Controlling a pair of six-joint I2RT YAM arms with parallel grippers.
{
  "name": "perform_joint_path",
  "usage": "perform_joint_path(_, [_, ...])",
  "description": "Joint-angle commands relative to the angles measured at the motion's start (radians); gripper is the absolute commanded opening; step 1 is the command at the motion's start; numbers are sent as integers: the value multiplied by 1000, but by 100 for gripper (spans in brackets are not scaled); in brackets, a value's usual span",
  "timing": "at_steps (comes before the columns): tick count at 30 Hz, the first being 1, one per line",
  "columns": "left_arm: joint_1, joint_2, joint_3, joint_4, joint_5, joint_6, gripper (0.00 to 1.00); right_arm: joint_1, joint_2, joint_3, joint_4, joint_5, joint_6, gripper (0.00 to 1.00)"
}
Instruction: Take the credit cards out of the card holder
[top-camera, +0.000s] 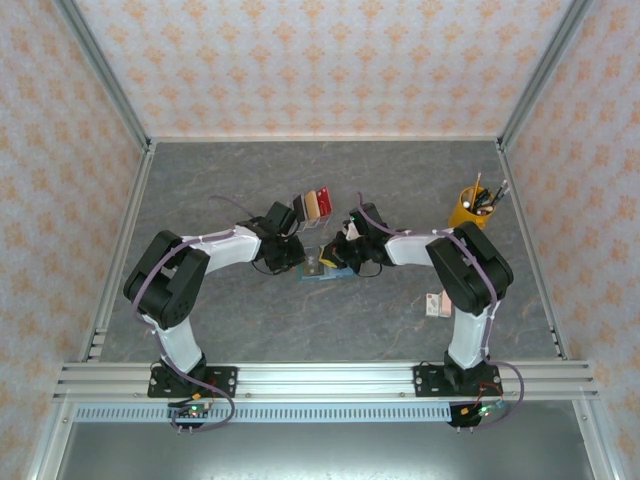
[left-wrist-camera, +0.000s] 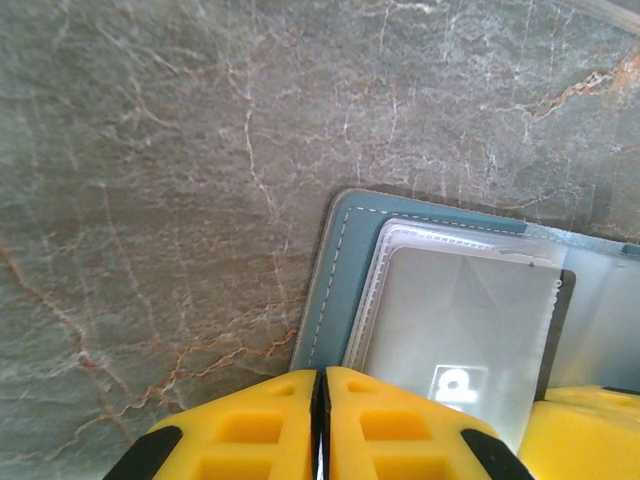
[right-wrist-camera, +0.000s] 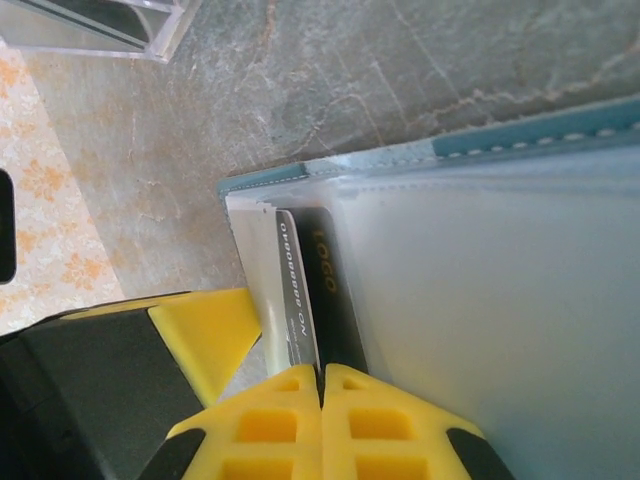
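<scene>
1. Two claws meet at the card holder, which lies flat near the middle of the grey table with its blue cover down and its clear pockets facing up.
2. Left claw: its yellow fingers are nearly shut, with a small gap, right at the holder's stitched edge. Whether they pinch or press the holder cannot be told.
3. Right claw: it is clamped tight on the near end of a dark card that bears a silver stripe, a row of numbers and the word "LOGO".
4. That dark card lies along one end of the holder, beside the frosted pockets. How much of it sits inside a pocket cannot be told.
5. A red card and a tan card stand upright just beyond the holder, and the corner of a clear stand shows near the right claw.
6. A yellow pen cup stands far to the right, and a small pink-and-white box lies beside the right arm, well apart from the holder.
</scene>
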Motion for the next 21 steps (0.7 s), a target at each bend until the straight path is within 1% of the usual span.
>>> perform_joint_path(1, [-19,-6,-17,-59,-11,0,13,7,-64,5,-71,54,-69,1])
perform_joint_path(5, [-19,-8,-8,-76,-20,7,14,-6,-115,-13,-166,117,-133,0])
perform_joint_path(10, [-20,-20,9,-68,2,5,19,-14,-190,-51,-230,160,-194,0])
perform_joint_path(17, [-20,-99,56,-87,20,29,31,-42,-310,-107,-215,174,-217,0])
perform_joint_path(20, [-17,-149,55,-74,40,29,38,-57,-356,-120,-186,152,-216,0])
perform_joint_path(21, [-18,-169,48,-59,53,25,41,-67,-367,-126,-160,121,-203,0])
